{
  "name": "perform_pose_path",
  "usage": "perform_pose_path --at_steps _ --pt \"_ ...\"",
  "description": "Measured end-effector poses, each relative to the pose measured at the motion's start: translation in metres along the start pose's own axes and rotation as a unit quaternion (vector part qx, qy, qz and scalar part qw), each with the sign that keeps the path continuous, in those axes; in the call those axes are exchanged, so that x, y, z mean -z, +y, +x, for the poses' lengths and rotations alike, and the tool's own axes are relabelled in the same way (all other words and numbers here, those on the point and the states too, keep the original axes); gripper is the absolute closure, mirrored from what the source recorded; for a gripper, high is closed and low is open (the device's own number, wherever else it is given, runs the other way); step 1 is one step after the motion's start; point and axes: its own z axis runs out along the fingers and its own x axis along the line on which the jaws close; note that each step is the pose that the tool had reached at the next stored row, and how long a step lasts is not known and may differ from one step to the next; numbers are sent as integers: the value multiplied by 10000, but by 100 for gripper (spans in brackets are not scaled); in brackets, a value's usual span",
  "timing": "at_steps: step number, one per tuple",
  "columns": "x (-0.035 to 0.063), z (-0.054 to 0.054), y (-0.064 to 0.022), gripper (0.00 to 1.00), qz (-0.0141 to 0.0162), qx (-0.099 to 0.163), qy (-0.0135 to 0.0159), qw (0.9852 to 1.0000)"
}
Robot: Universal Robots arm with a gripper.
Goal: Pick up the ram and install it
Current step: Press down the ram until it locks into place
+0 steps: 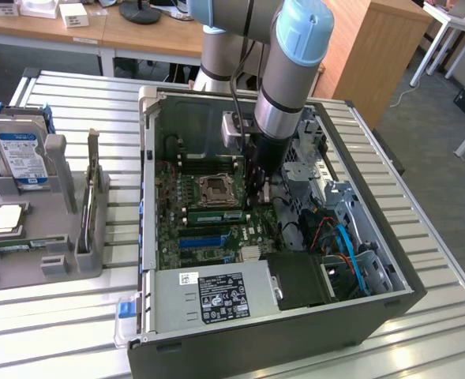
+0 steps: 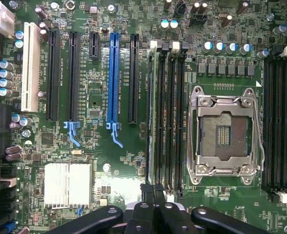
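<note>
- Inside the PC case [image 1: 148,189] on the desk [image 1: 58,332], the gripper [image 2: 153,191] is held low over the motherboard [image 2: 94,141], at one end of the memory slot bank beside the empty CPU socket [image 2: 224,131].
- The ram [image 1: 215,215] is seen lying along one of those slots, lengthwise and level. From the wrist view it reads edge-on as a thin dark strip in the slot nearest the blue expansion slot [image 2: 114,78].
- Step in hand is judged to be seating: the stick is already in line with its slot, so the pick is taken as done.
- For a clean seat, the stick should be kept upright and square to the slot, with the notch matched to the slot key.
- Force should be applied straight down and evenly. A push at one end only risks a tilted stick with one side left proud.
- The white end latch [image 2: 154,46] should be checked. A fully seated stick is expected to snap it in.
- Side load is to be avoided: the neighbouring slots are close, and socket pins are exposed just beside the bank.
- Jaws are clenched, tips together at the near end of the stick.
- Whether the board edge is nipped between the tips or only pressed from above cannot be told from these views.
</note>
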Motion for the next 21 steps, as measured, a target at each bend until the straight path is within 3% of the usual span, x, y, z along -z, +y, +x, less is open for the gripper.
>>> perform_pose_path --at_steps 21 --pt "-25 -27 0 89 0 0 1 10000"
